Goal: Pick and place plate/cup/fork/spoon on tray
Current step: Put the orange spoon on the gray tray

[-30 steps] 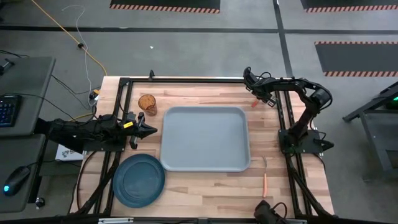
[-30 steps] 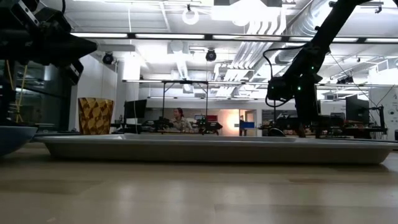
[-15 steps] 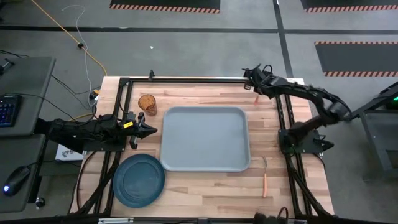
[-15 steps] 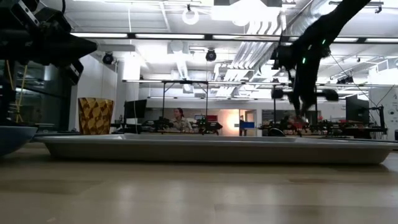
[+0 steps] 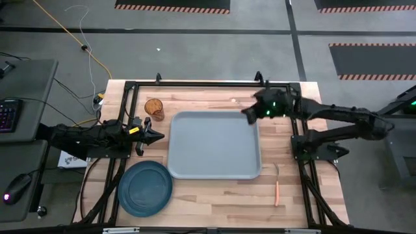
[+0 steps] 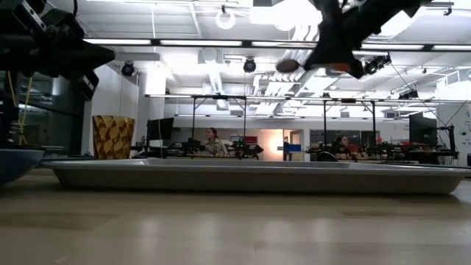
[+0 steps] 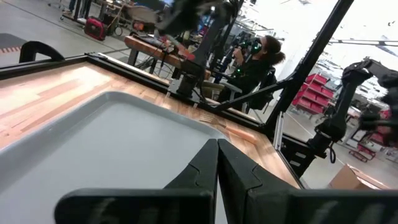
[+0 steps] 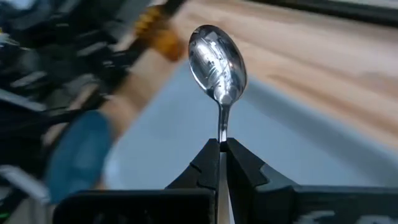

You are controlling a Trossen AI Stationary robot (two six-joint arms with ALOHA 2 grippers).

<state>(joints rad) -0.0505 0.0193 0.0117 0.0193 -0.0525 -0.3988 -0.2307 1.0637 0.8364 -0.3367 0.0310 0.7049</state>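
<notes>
One spoon now carried over tray corner.

Light wooden worktop with black frame, grey floor with a yellow cable, keyboard and mouse on a side desk.

The tray lies bare across its whole floor, open from above. At its far-right corner the right gripper hangs above the rim, clamped on the spoon. The left gripper, fingers closed, sits just beside the tray's left edge, between the cup at far left and the plate at near left. The fork lies near right, clear of the tray.
</notes>
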